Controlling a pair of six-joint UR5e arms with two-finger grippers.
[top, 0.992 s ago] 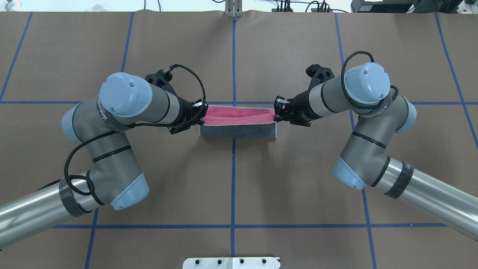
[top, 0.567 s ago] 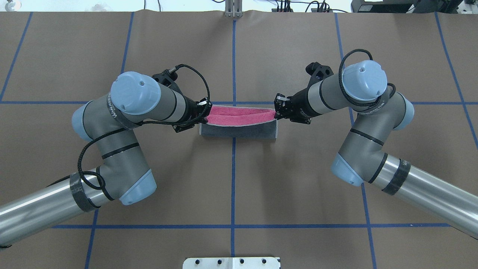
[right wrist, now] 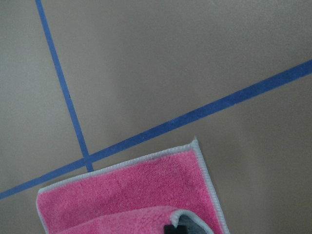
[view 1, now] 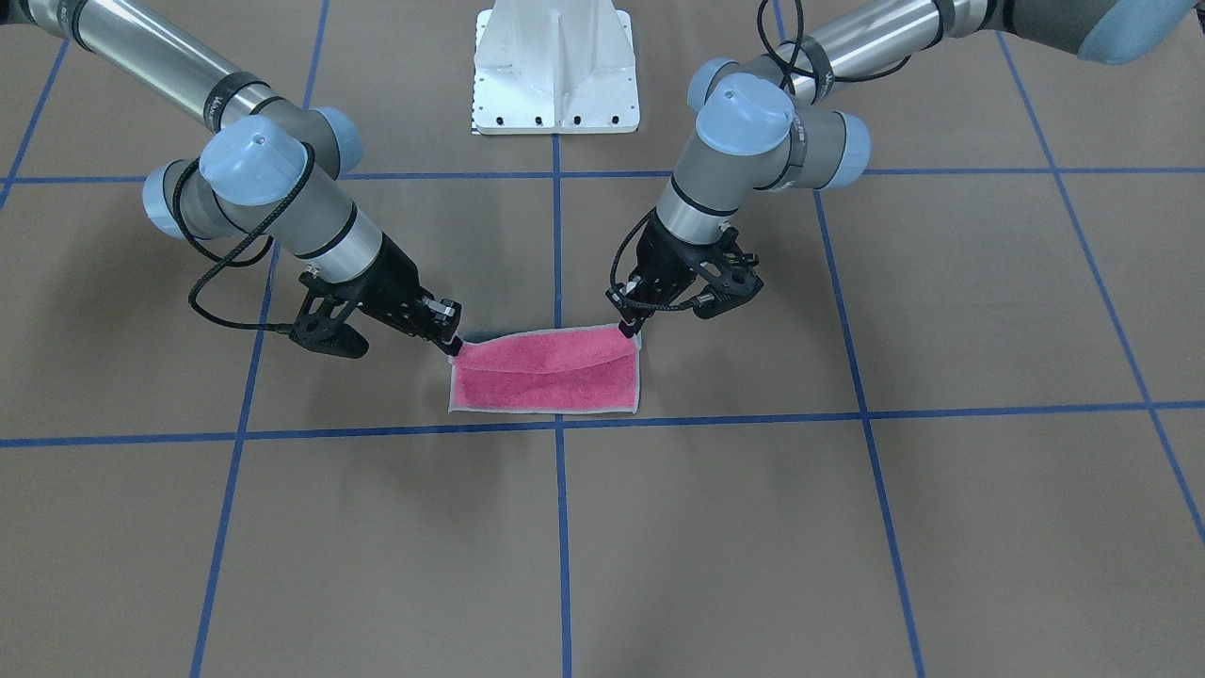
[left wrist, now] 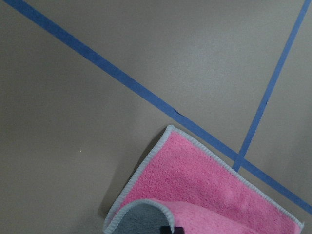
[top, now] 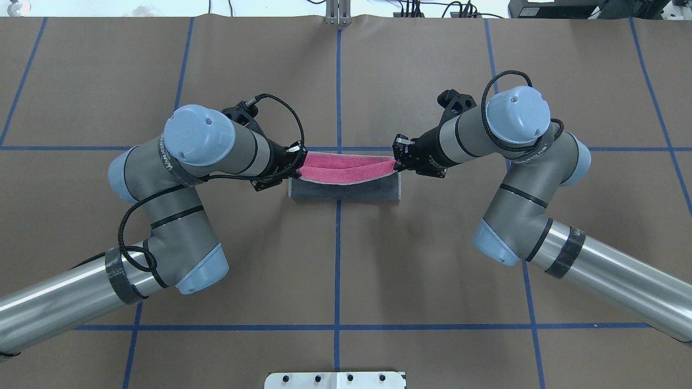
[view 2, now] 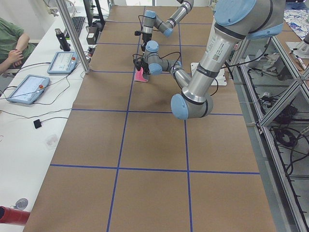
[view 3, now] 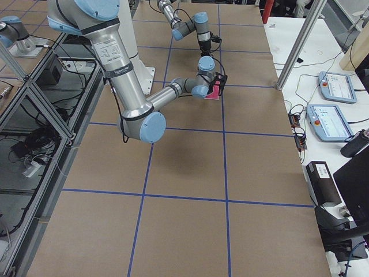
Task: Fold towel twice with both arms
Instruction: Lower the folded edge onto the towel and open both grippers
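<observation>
The towel lies at the table's middle, half folded: its dark grey face rises toward me and its pink face shows inside. My left gripper is shut on the lifted corner at the towel's left end. My right gripper is shut on the lifted corner at the right end. Both hold the near edge a little above the flat far half. In the front view the left gripper is on the right and the right gripper on the left. The wrist views show the flat pink half with the grey curl below.
The white pedestal base stands at the robot's side of the table. Blue tape lines cross the brown table cover. A metal post stands at the far edge. Tablets and a seated person are beside the table.
Both grippers have carried the held towel edge a little farther from the robot, over the flat half. Both arms' elbows have swung inward toward the table's middle.
</observation>
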